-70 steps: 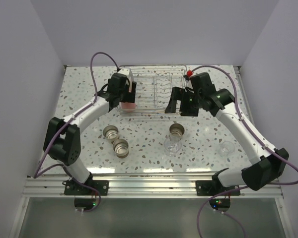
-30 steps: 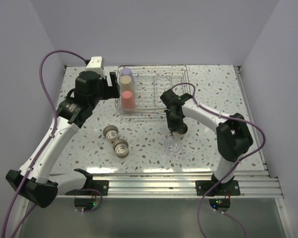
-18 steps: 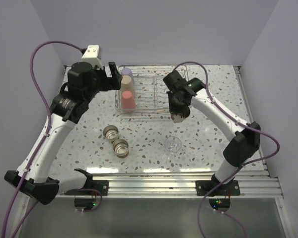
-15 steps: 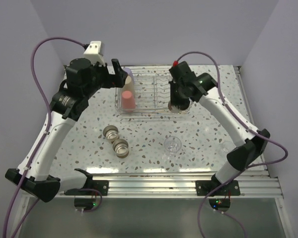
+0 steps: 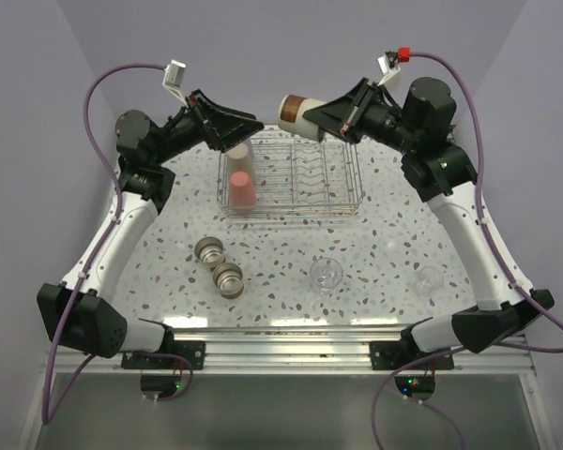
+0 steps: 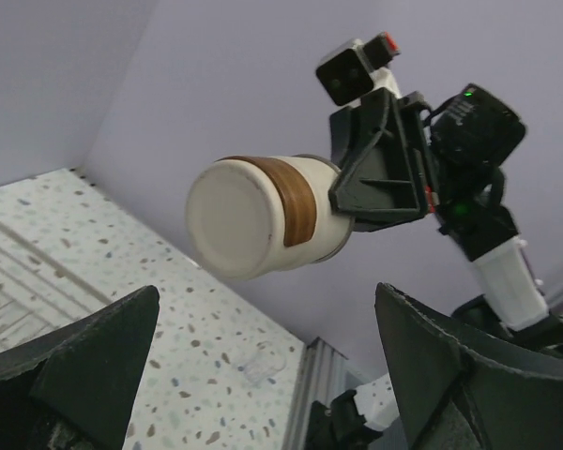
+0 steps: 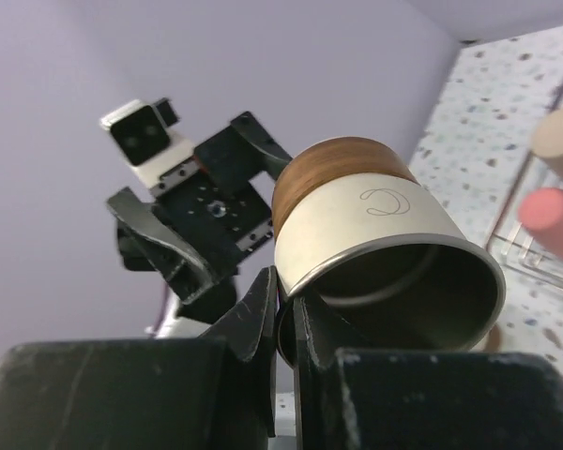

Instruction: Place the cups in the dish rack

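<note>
- Dish rack [image 5: 310, 183]: a tan cup [image 5: 236, 152] and a red cup [image 5: 241, 190] are already loaded at its left end.
- Right gripper [image 5: 327, 119]: clamped on the rim of a brown-banded cup [image 5: 298, 108], which is held high over the rack's far edge and not yet set down.
- Left gripper [image 5: 246, 133]: spread wide, nothing held.
- Two metal cups [image 5: 209, 249] and two clear cups [image 5: 327, 273] are left on the table [image 5: 394, 234].
- The rim pinch is shown only by the right wrist view; the rack's contents are seen there and from above.

A robot test cell in a lab. The speckled table [image 5: 385, 234] is boxed in by bare lilac walls [image 5: 291, 56] at its back and sides. An aluminium rail [image 5: 291, 349] along its near edge carries a left arm [image 5: 117, 234] and a right arm [image 5: 474, 234], and a purple cable [image 5: 122, 67] loops above its far left corner.
</note>
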